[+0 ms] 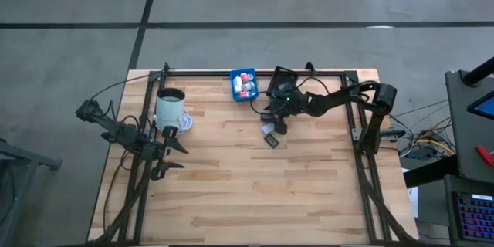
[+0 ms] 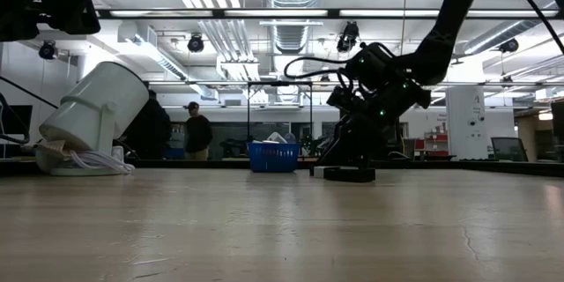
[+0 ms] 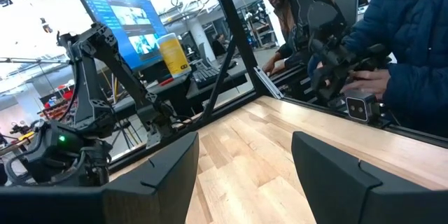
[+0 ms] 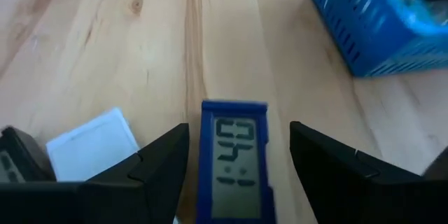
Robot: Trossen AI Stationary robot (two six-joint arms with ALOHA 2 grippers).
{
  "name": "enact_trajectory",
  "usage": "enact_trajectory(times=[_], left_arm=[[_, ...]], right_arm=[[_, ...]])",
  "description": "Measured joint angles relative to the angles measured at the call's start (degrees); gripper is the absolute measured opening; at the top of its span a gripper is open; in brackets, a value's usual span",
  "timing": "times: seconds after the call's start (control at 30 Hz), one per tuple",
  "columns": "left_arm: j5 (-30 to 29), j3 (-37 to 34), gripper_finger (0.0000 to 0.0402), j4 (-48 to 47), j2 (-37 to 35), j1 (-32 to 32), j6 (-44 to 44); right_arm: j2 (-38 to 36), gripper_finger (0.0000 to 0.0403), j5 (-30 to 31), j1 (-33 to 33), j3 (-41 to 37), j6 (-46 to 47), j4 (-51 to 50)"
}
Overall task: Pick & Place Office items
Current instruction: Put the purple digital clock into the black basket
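Wooden tabletop (image 4: pixel 126 35): blue timer (image 4: pixel 234 161) between open right pincer (image 4: pixel 238 171) fingers.

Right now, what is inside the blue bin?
The blue bin holds small white and red pieces near the table's far edge. Its walls hide whatever lies lower down, so I cannot count them.

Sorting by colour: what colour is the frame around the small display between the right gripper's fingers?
Blue frame, clearest in the right wrist view.
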Motion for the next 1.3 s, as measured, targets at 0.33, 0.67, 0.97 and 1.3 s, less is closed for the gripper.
enact_trajectory(times=[0.33, 0.67, 0.97, 1.3], left_arm=[[0.00, 0.00, 0.0234, 0.02, 0.02, 0.00, 0.00], [0.00, 0.01, 0.0234, 0.01, 0.02, 0.00, 0.00], [0.00, 0.02, 0.0234, 0.00, 0.02, 0.00, 0.00], [0.00, 0.00, 0.0234, 0.02, 0.02, 0.00, 0.00]], right_arm=[[-2.54, 0.0240, 0.17, 0.00, 0.07, -1.05, 0.17], [-4.87, 0.0251, 4.40, 0.82, -0.92, 4.00, -0.36], [-4.87, 0.0235, 9.00, 4.42, -1.31, -2.83, -0.54], [-4.87, 0.0224, 21.42, 6.86, -1.35, -8.01, 0.84]])
